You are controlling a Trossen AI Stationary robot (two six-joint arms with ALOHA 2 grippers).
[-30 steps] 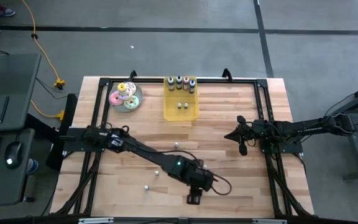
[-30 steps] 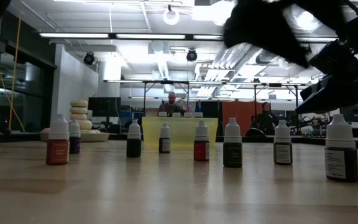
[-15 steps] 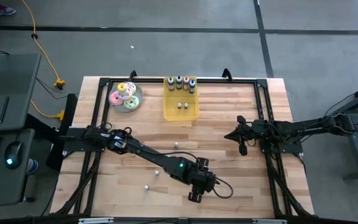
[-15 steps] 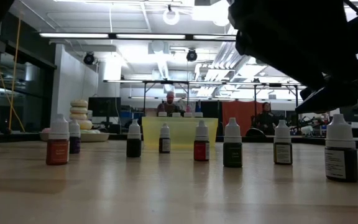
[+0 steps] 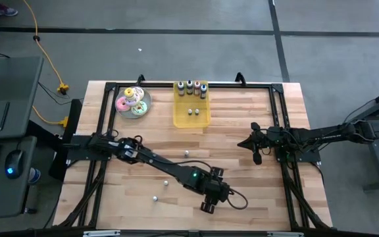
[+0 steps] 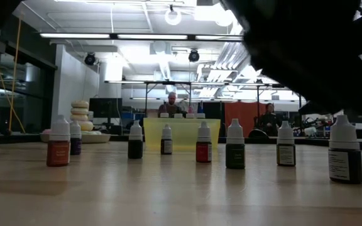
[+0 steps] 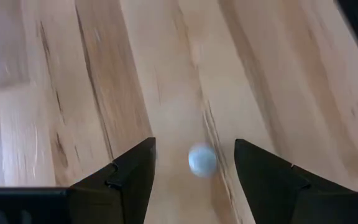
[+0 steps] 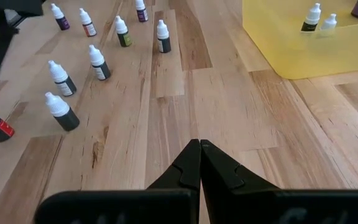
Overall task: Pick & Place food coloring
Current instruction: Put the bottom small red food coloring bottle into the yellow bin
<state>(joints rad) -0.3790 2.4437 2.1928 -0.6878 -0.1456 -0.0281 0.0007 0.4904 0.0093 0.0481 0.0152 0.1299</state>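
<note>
Several food coloring bottles (image 6: pixel 235 145) stand upright on the wooden table, and the right wrist view shows them as well (image 8: pixel 98 63). My left gripper (image 7: pixel 194 143) hangs open near the table's near edge (image 5: pixel 207 205), tipped steeply down. One bottle's whitish cap (image 7: pixel 202 160) shows between its two fingers, with clear wood on either side of it. My right gripper (image 8: pixel 199 146) waits shut at the table's right side (image 5: pixel 256 157), holding nothing.
A yellow tray (image 5: pixel 191 117) at the far middle holds more small bottles (image 5: pixel 190 86). A plate of iced donuts (image 5: pixel 133 101) sits to its left. Loose bottles (image 5: pixel 166 182) stand around my left arm. Black frame rails (image 5: pixel 278 118) run along the table's edges.
My left gripper has sunk toward the table over the bottle, and its wrist has rolled. It stays open. In the low view the arm's dark bulk has come lower at the upper right. The bottles have kept still.
</note>
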